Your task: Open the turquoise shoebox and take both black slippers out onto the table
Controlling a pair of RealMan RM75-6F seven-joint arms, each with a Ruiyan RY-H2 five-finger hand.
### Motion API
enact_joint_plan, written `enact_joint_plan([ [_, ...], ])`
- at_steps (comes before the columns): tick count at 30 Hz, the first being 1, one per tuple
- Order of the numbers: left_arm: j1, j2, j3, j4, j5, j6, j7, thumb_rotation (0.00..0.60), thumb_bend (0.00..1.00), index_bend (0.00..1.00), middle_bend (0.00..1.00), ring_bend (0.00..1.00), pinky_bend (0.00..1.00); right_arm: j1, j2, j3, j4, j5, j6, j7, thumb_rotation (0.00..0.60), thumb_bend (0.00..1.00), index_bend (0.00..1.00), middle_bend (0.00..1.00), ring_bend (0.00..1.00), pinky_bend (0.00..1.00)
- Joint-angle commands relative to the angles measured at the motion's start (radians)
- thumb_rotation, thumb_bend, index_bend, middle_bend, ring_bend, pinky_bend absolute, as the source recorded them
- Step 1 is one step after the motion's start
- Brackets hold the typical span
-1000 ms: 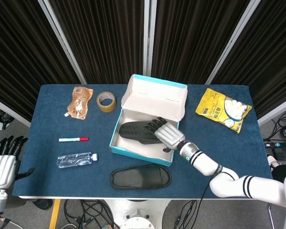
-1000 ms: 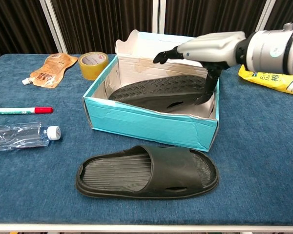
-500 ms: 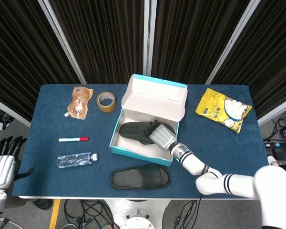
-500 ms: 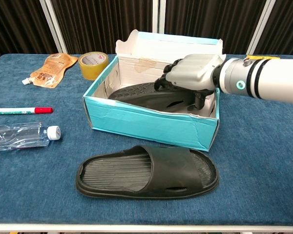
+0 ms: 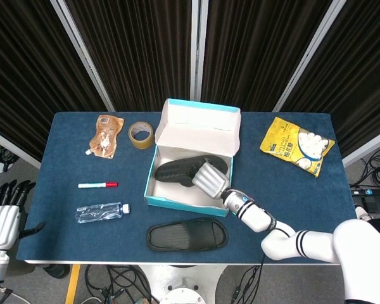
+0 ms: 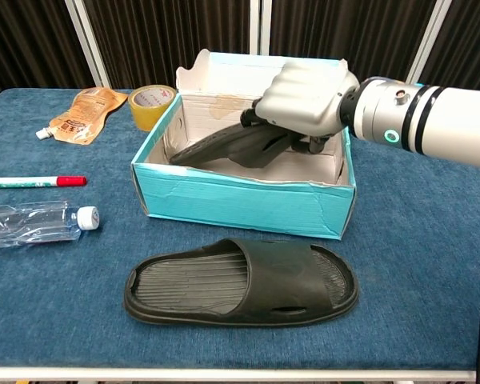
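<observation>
The turquoise shoebox point(image 5: 177, 201) point(image 6: 240, 205) stands open at the table's middle, its lid point(image 5: 196, 129) upright at the back. One black slipper point(image 5: 176, 171) point(image 6: 221, 146) is inside, tilted with its right end raised above the box wall. My right hand point(image 5: 210, 178) point(image 6: 308, 99) grips that raised end, fingers curled around it. The other black slipper point(image 5: 187, 235) point(image 6: 240, 282) lies flat on the table in front of the box. My left hand point(image 5: 3, 218) hangs off the table's left edge, fingers apart, holding nothing.
A tape roll point(image 5: 140, 134) point(image 6: 152, 104) and a brown pouch point(image 5: 106, 134) lie left of the box at the back. A red-capped marker point(image 5: 97, 185) and a flattened plastic bottle point(image 5: 101, 212) sit at the left. A yellow snack bag point(image 5: 296, 144) is at the right rear.
My right hand has closed around the slipper in the box and lifted its right end. The box has slid a little to the left.
</observation>
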Motion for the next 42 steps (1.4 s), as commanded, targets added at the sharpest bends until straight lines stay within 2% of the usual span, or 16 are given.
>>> enact_joint_plan([
  [1, 0.001, 0.000, 0.000, 0.000, 0.001, 0.003, 0.000, 0.600, 0.07, 0.12, 0.09, 0.00, 0.04, -0.005, 0.017, -0.004, -0.004, -0.065, 0.050, -0.029, 0.600, 0.63, 0.67, 0.48, 0.39, 0.41],
  [9, 0.004, -0.003, 0.003, 0.006, 0.003, 0.006, -0.003, 0.600, 0.07, 0.12, 0.09, 0.00, 0.04, -0.037, 0.051, 0.026, -0.034, -0.157, 0.157, -0.045, 0.600, 0.66, 0.70, 0.51, 0.42, 0.42],
  [16, 0.001, -0.003, 0.000, 0.006, 0.005, 0.006, -0.002, 0.600, 0.07, 0.12, 0.09, 0.00, 0.04, -0.091, 0.139, 0.058, -0.099, -0.211, 0.252, 0.034, 0.600, 0.68, 0.72, 0.53, 0.46, 0.45],
  [24, -0.007, 0.002, -0.003, 0.002, 0.018, 0.008, 0.001, 0.600, 0.07, 0.12, 0.09, 0.00, 0.04, -0.269, 0.335, 0.058, -0.262, -0.234, 0.443, 0.245, 0.600, 0.68, 0.72, 0.53, 0.46, 0.45],
  [30, -0.008, 0.003, -0.001, -0.002, 0.027, 0.012, 0.005, 0.600, 0.07, 0.12, 0.09, 0.00, 0.04, -0.414, 0.459, 0.032, -0.312, -0.190, 0.531, 0.339, 0.600, 0.68, 0.72, 0.53, 0.46, 0.46],
  [35, -0.015, 0.000, -0.002, -0.003, 0.035, 0.009, 0.008, 0.600, 0.07, 0.12, 0.09, 0.00, 0.04, -0.503, 0.458, 0.010, -0.266, -0.111, 0.514, 0.392, 0.600, 0.68, 0.71, 0.53, 0.46, 0.46],
  [42, -0.016, -0.001, -0.001, 0.005, 0.034, 0.008, -0.002, 0.600, 0.07, 0.12, 0.09, 0.00, 0.04, -0.520, 0.365, 0.020, -0.143, -0.041, 0.406, 0.415, 0.600, 0.68, 0.69, 0.53, 0.46, 0.45],
])
